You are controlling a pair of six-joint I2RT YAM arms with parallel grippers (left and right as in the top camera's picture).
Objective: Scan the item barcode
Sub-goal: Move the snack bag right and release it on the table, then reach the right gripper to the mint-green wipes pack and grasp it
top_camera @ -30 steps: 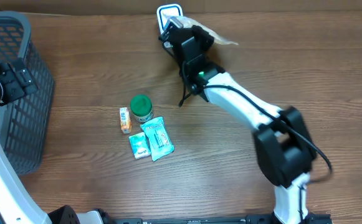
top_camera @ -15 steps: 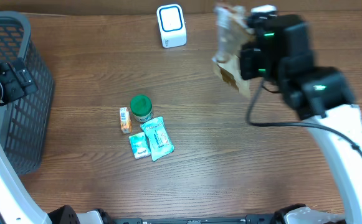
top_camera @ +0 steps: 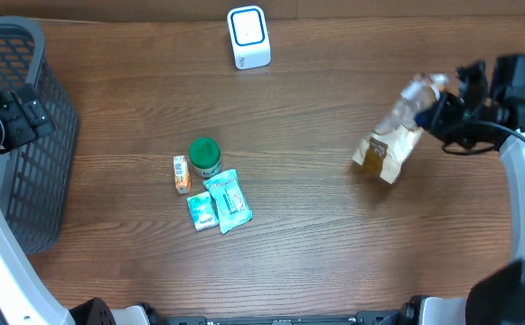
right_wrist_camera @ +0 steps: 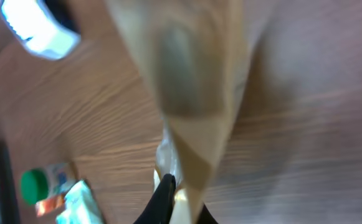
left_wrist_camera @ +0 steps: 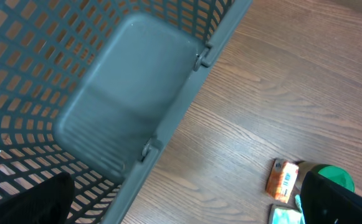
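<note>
Two arms: we see one at each side of the wooden table (top_camera: 316, 226), the left at its left edge, the right over its right-hand part.
Nearest group: a small teal packet (top_camera: 202, 210) and a large teal packet (top_camera: 229, 200) lie side by side, touching. Just beyond them an orange carton (top_camera: 182, 173) and a green-lidded jar (top_camera: 204, 156) stand close together.
Basket (top_camera: 27, 171): grey mesh, at the left edge of the table.
Left gripper (left_wrist_camera: 184, 208): its dark fingers (left_wrist_camera: 336, 198) sit at the two lower corners of the wrist view, spread wide with nothing between them. Under it we see the basket's rim and bare wood.
Right gripper (top_camera: 440, 116): pinched tight on the top end of the bag (top_camera: 389, 146).
Bag: the item, a clear and tan pouch, hangs tilted from the right gripper with its lower end toward the table's middle. It is blurred, so we cannot read any print, nor tell whether it touches the wood.
Scanner (top_camera: 248, 36): white with a blue ring, at the far edge, well apart from the bag.
</note>
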